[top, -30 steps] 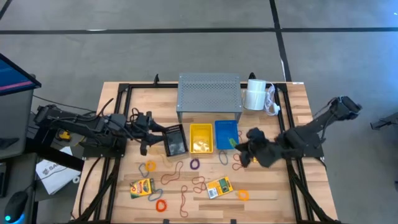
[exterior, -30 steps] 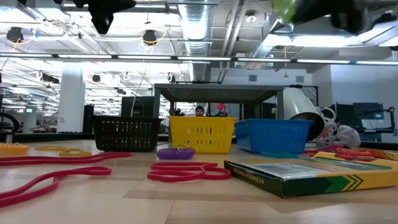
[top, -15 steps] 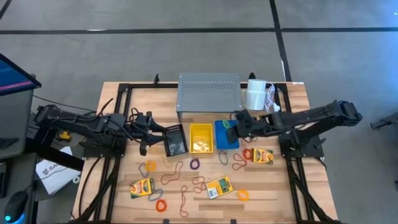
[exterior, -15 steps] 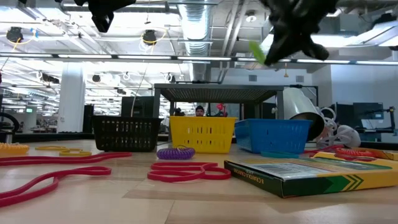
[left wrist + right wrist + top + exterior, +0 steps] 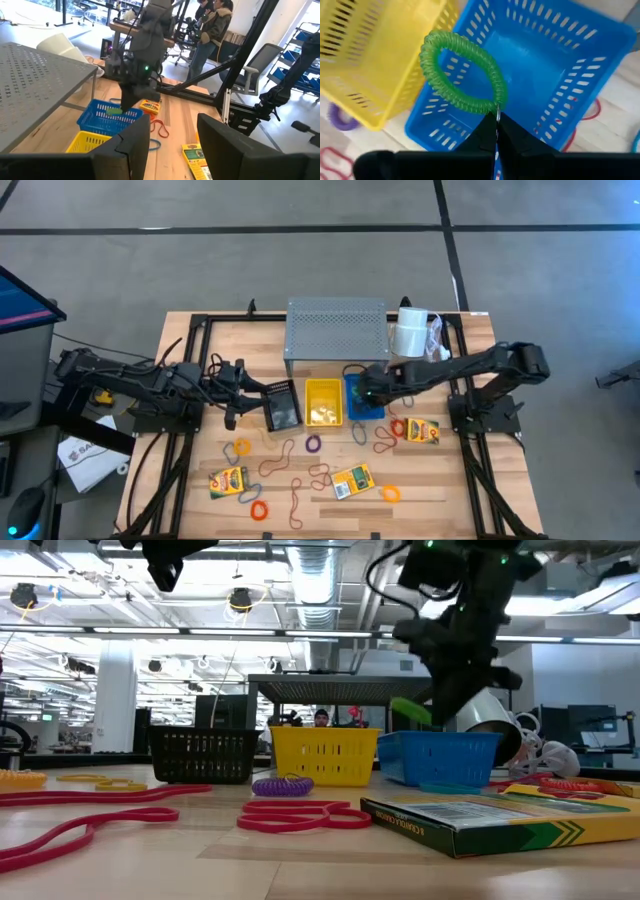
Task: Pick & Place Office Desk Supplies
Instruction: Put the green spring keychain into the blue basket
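My right gripper (image 5: 367, 392) hangs over the blue basket (image 5: 362, 406), shut on a green coiled loop (image 5: 462, 72) that also shows in the low view as the green loop (image 5: 410, 710). My left gripper (image 5: 232, 396) waits open beside the black basket (image 5: 281, 406); its own view shows the gap between its fingers (image 5: 170, 145). Three crayon boxes (image 5: 228, 480) (image 5: 352, 480) (image 5: 422, 430) lie flat on the table. Thin rubber bands (image 5: 300, 470) in several colours lie scattered around them. My right gripper pinches the green coiled loop between its two fingertips at one spot on its coil (image 5: 495, 102). The fingers come from above, slanting down. The loop is lifted clear and stands out past the fingertips over the blue basket's inside (image 5: 540, 65).
A yellow basket (image 5: 323, 401) stands between the black and blue ones. Behind them stand the grey perforated riser (image 5: 336, 330) and a white roll (image 5: 408, 332). A black frame (image 5: 190, 370) runs along the table's edges. People stand in the room beyond.
My right gripper has carried the green loop from the table's right part toward the left and far side, to over the blue basket, and has come down with it. The crayon box it stood above now shows. My left arm has kept still.
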{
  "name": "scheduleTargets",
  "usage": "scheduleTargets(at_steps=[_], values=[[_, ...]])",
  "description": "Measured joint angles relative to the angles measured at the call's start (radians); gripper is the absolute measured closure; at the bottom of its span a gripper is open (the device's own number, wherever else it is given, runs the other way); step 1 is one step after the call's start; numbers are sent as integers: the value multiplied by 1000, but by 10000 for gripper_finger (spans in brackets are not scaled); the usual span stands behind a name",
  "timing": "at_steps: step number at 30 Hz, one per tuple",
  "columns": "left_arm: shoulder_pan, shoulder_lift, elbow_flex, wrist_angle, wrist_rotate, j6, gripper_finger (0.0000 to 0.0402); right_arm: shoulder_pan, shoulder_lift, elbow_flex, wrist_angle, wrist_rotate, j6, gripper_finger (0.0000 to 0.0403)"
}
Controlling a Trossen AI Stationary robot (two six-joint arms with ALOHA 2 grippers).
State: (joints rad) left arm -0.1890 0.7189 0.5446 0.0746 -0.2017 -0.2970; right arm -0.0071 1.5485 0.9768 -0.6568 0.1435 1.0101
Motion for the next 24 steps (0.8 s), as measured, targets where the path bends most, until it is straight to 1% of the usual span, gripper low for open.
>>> scheduleTargets(at_steps=[6, 10, 24], values=[[0, 0, 0, 0, 0, 0, 243, -1, 59, 0, -2, -17, 0, 403], [0, 0, 0, 0, 0, 0, 243, 0, 75, 0, 2, -24, -1, 403], [0, 0, 0, 0, 0, 0, 243, -1, 75, 0, 2, -35, -24, 403]])
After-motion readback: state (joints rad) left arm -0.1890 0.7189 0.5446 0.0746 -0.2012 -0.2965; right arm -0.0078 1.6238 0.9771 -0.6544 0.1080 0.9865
